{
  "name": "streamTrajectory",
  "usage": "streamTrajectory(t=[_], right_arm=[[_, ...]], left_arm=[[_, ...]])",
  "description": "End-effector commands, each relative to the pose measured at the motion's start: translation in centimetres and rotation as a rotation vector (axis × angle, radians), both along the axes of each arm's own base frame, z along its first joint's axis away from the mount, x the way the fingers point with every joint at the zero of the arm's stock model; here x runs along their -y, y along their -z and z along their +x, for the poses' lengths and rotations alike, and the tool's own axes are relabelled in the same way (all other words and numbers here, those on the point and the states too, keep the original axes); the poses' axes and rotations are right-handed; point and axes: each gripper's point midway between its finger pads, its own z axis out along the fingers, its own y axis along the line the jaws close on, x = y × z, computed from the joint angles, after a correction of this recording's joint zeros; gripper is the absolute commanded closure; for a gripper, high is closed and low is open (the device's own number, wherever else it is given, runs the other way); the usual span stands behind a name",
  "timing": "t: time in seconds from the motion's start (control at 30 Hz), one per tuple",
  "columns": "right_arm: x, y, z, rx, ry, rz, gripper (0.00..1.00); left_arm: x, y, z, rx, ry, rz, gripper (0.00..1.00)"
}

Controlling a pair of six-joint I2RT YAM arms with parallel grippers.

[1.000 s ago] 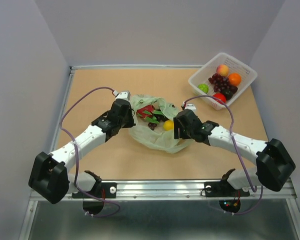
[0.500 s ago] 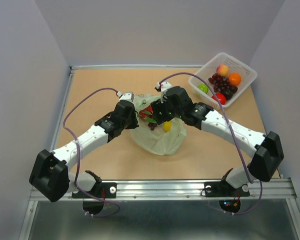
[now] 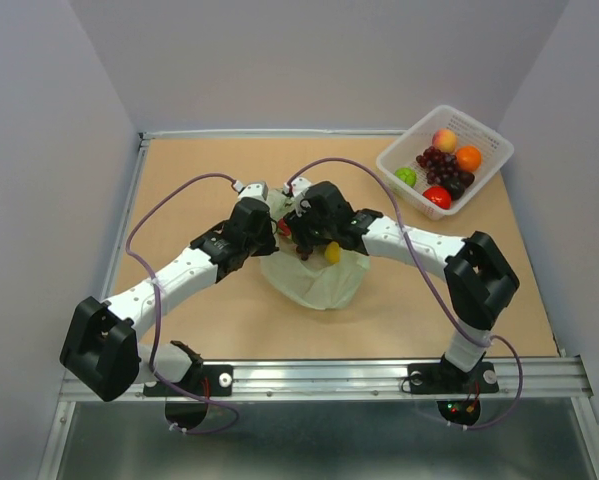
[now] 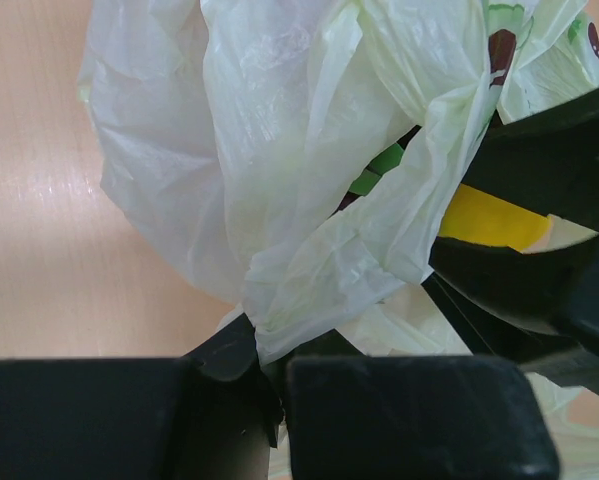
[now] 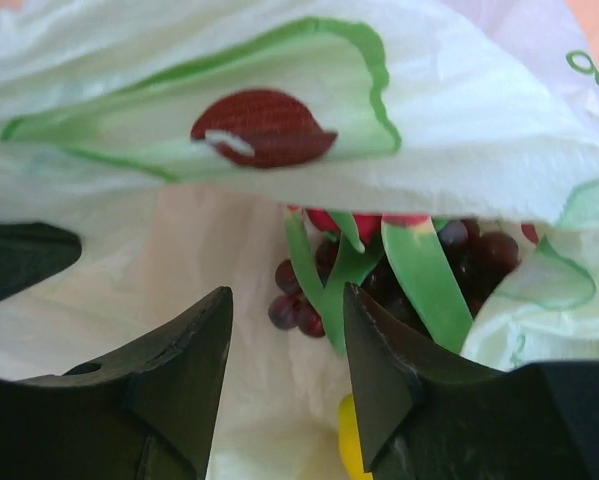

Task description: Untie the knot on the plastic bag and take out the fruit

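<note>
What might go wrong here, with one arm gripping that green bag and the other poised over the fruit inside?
The left jaws pinch only a thin bunch of the plastic bag; it might tear or slip free. The right jaws hang open over the grapes and dragon fruit; closing there might squash grapes or catch plastic instead of fruit.

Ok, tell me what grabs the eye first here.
Both arms meet over the pale green plastic bag at mid-table. The left gripper has its jaws shut on bunched film, and the right gripper faces the grapes inside, jaws apart. A white basket of fruit sits far right.
</note>
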Motion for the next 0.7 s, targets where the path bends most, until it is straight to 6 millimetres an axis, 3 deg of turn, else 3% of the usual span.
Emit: streamTrajectory(t=[0.0, 0.13, 0.27, 0.53, 0.67], right_arm=[[-2.4, -0.9, 1.4, 0.081, -0.053, 0.082, 0.48], [-2.8, 0.9, 1.8, 0.058, -0.059, 0.080, 0.52], [-2.0, 3.4, 1.7, 0.020, -0.049, 0.045, 0.56], [-1.5, 6.0, 1.8, 0.006, -0.040, 0.042, 0.58], [-2.1, 6.2, 1.7, -0.007, -0.070, 0.057, 0.78]], left_arm=[[0.2, -1.6, 0.5, 0.029, -0.019, -0.015, 0.88], [-0.1, -1.7, 0.5, 0.030, -0.030, -0.010, 0.89], [-0.4, -1.6, 0.3, 0.025, -0.040, -0.003, 0.89], [-0.6, -1.4, 0.3, 0.016, -0.050, 0.009, 0.89], [-0.5, -1.4, 0.4, 0.013, -0.050, 0.014, 0.89]])
